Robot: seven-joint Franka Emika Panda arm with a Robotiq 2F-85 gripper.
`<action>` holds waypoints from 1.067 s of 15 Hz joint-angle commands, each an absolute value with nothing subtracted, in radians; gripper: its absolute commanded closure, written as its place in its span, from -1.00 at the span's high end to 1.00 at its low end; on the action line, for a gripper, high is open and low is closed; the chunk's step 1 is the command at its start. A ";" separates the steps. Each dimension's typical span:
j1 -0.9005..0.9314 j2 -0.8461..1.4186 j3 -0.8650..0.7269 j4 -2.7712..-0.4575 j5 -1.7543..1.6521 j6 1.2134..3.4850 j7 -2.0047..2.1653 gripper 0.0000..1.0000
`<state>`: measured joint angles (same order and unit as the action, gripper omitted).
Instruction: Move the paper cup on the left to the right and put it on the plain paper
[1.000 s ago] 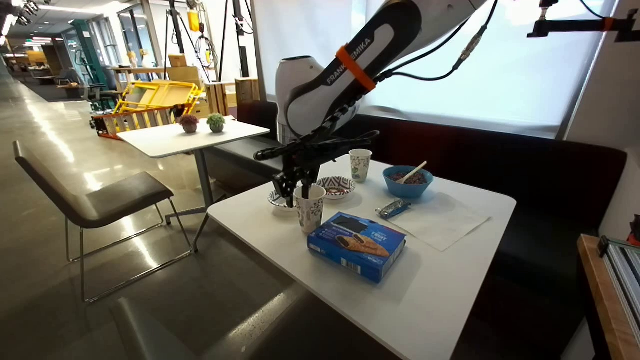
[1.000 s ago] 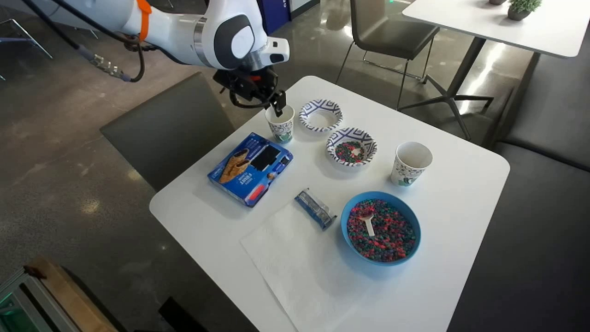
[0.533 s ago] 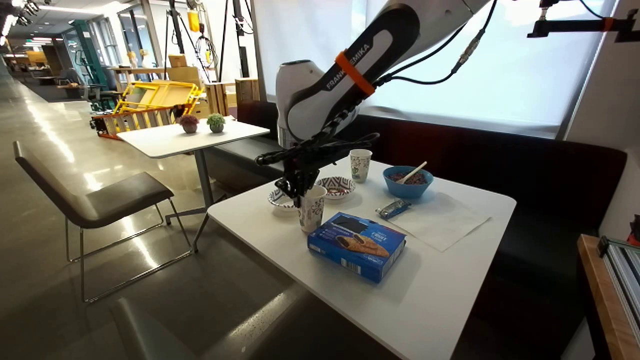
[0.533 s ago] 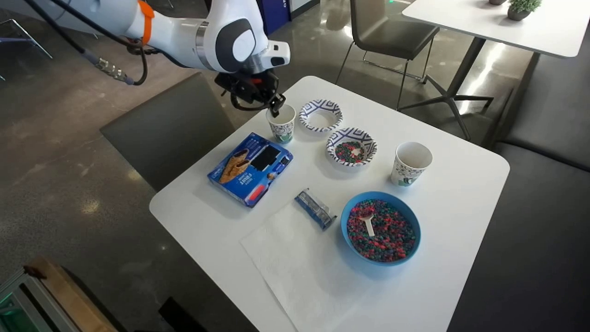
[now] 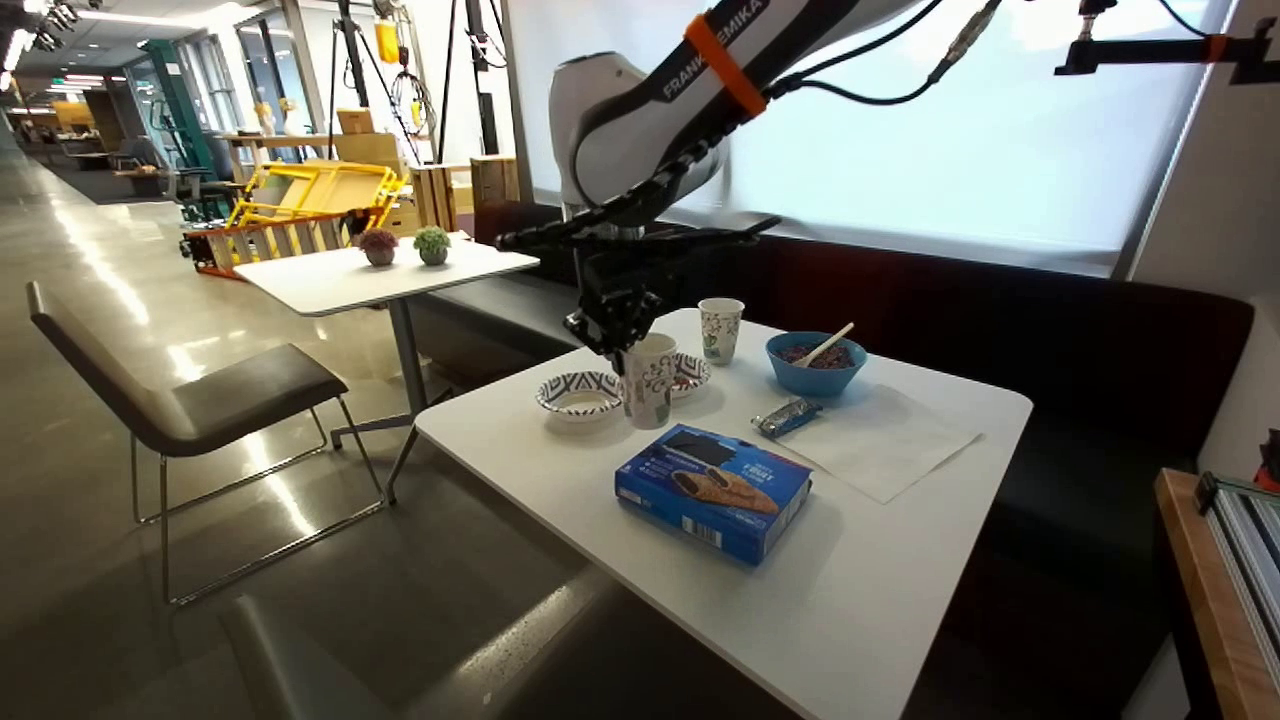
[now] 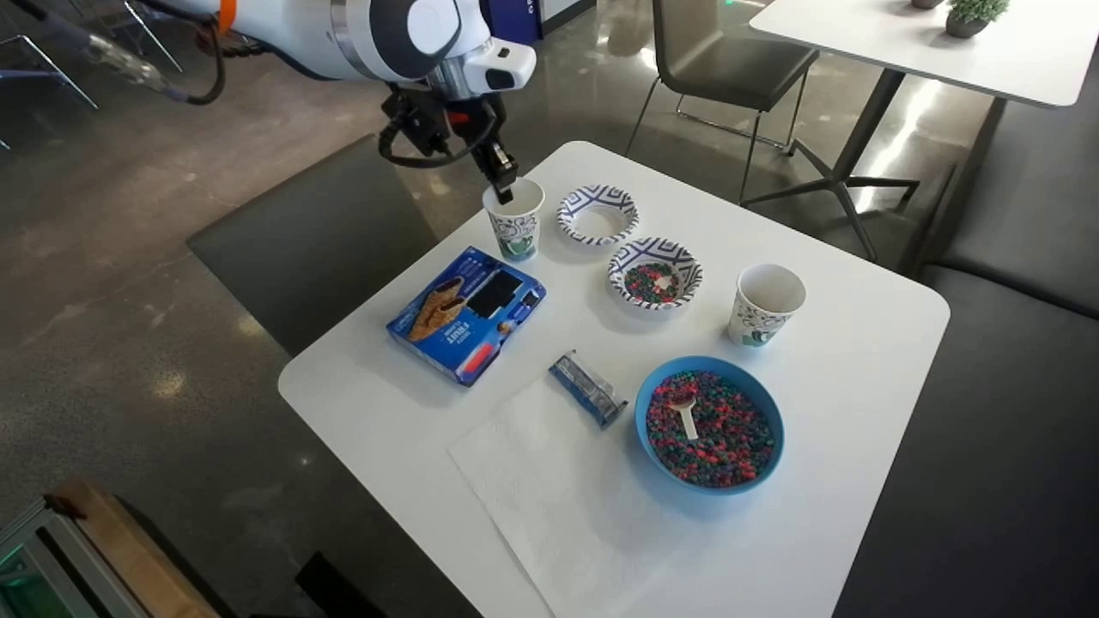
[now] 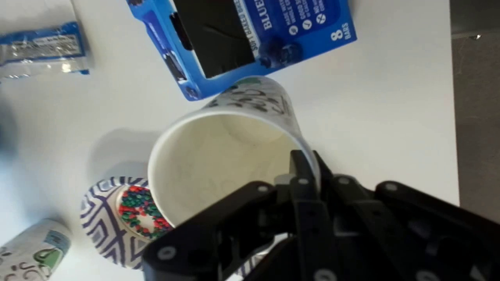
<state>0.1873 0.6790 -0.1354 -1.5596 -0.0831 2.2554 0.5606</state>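
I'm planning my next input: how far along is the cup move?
Done: the gripper is shut on the rim of the paper cup.
In hand: the cup, apparently held clear of the table.
Left: carrying it over, lowering and releasing, as the plain paper has no cup on it.

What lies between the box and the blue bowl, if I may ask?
A wrapped bar lies between the box and the blue bowl, at the edge of the paper; this shows in both exterior views.
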 commanded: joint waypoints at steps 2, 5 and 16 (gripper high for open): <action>0.152 0.519 -0.161 -1.742 -0.057 2.252 0.678 -0.98; 0.084 0.453 -0.165 -1.846 -0.008 2.276 0.697 -0.98; -0.038 0.408 -0.178 -1.958 0.076 2.326 0.649 -0.93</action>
